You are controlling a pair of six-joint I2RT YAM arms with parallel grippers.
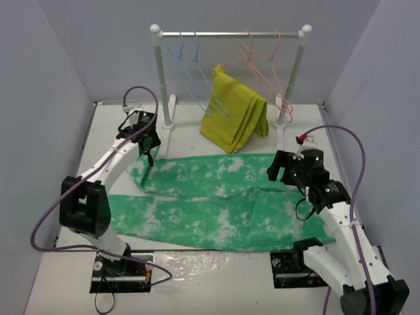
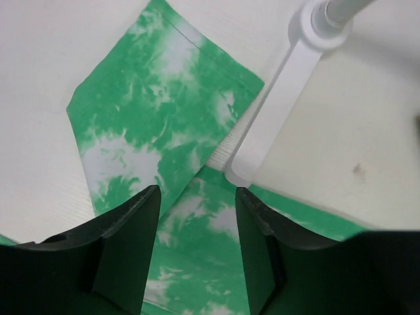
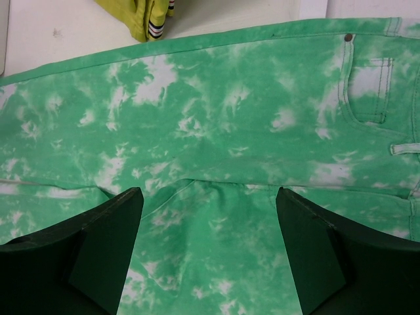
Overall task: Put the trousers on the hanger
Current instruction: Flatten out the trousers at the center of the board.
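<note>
My left claw (image 2: 197, 197) hangs with its fingers apart and nothing between them; straight below the gap lies the cuff end of one leg of the trousers (image 1: 216, 197). Just to the right of that claw in my left wrist view stands the white foot of the clothes rack (image 2: 275, 111), and the leg's edge runs under the tip of it. My right claw (image 3: 210, 197) is spread wide and holds nothing either. It hovers above the upper part of the trousers, where the two legs meet, and a stitched hip pocket (image 3: 367, 92) with a small rivet shows off to its right.

The trousers lie spread flat on the white surface (image 1: 216, 269), green mottled with white, waist to the right and both legs running out to the left. The far leg ends under my left claw, and the near leg reaches farther left, past my left arm.

At the far side of the surface stands the rack, its rail (image 1: 230, 33) carried on two white posts. Two light-blue wire hangers (image 1: 190, 62) hang from the left part of the rail, and pink wire hangers (image 1: 262, 62) from the right part. A folded mustard-yellow garment (image 1: 233, 118) hangs between them, and its lower end comes down to the surface, just beyond the trousers' far edge.
</note>
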